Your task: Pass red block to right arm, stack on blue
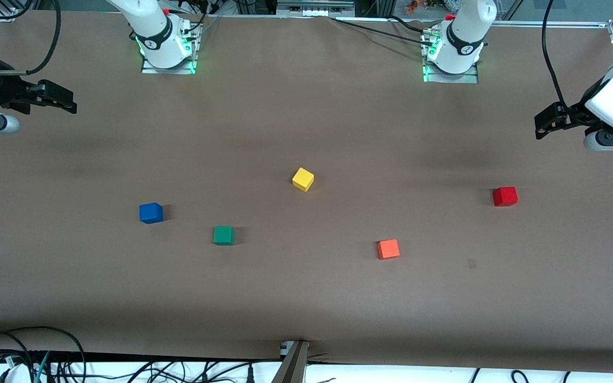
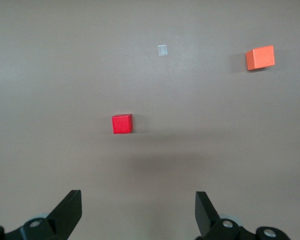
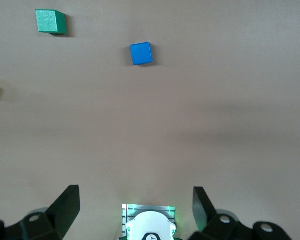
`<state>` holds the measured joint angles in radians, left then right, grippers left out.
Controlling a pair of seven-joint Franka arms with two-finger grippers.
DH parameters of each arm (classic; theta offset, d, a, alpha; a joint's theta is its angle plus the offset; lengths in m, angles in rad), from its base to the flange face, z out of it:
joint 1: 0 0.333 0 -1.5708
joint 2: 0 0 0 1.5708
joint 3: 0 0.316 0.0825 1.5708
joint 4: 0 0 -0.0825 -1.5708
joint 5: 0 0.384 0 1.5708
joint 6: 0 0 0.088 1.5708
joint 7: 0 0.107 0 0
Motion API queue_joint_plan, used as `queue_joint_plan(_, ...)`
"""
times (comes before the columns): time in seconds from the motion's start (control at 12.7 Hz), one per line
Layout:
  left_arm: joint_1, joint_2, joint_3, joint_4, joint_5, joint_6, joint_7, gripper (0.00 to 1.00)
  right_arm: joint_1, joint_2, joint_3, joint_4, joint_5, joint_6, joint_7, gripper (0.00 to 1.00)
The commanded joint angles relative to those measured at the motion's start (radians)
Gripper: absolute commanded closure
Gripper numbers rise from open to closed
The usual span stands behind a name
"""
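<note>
The red block (image 1: 505,196) sits on the brown table toward the left arm's end; it also shows in the left wrist view (image 2: 122,124). The blue cube (image 1: 150,213) sits toward the right arm's end and shows in the right wrist view (image 3: 141,53). My left gripper (image 1: 543,123) hangs open and empty, high over the table's edge at the left arm's end; in its wrist view (image 2: 138,210) the jaws stand wide apart. My right gripper (image 1: 67,103) hangs open and empty over the right arm's end; its jaws (image 3: 136,207) also stand wide apart.
A yellow cube (image 1: 303,179) lies mid-table. A green cube (image 1: 223,235) lies beside the blue one, nearer the front camera. An orange cube (image 1: 388,249) lies nearer the camera than the red block. The arm bases (image 1: 167,53) stand along the table's back edge.
</note>
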<state>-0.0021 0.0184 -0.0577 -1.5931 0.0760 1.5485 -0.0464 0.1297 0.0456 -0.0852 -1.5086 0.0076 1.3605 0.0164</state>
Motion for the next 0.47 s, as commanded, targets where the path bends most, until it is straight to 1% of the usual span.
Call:
queue_joint_plan(0.0, 0.008, 0.012, -0.005, 0.033, -0.01, -0.025, 0.014, 0.0, -0.007, 0.008, 0.001, 0.028, 0.003, -0.009, -0.039, 0.0)
queue_joint_plan(0.39, 0.01, 0.012, -0.004, 0.032, -0.012, -0.025, 0.016, 0.0, -0.012, 0.008, -0.007, 0.028, 0.002, 0.005, -0.056, 0.0)
